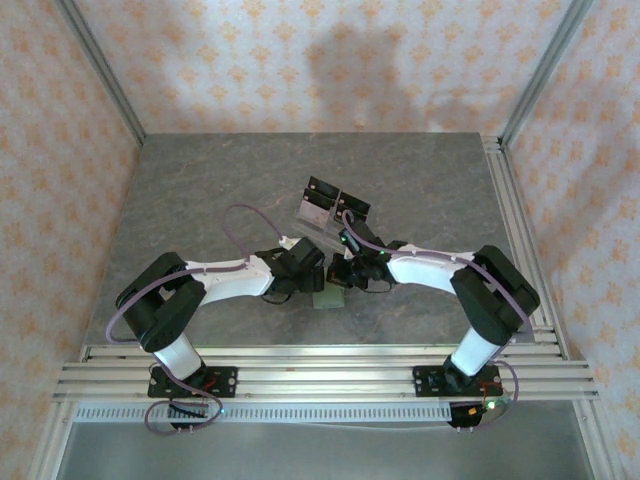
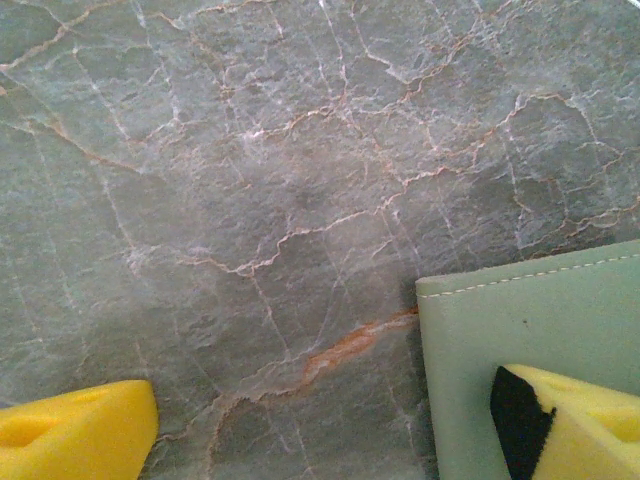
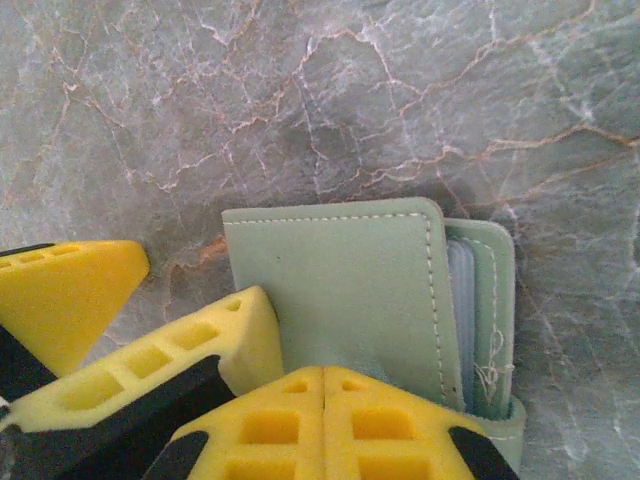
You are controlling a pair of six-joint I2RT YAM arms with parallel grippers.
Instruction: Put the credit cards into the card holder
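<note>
Card holder (image 3: pixel 340 290) lies flat on surface (image 1: pixel 200 190), centre, between both arms. Right claw (image 3: pixel 322 385) is clenched on its edge. Left claw (image 2: pixel 322 405) is released, fingers spread wide, one finger (image 2: pixel 585 420) over the holder's corner. Clear stand (image 1: pixel 330 205) with black tops stands just beyond.

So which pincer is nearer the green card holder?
Right. The right pincer clamps an edge of the card holder; the left pincer is open, one finger over its corner.
</note>
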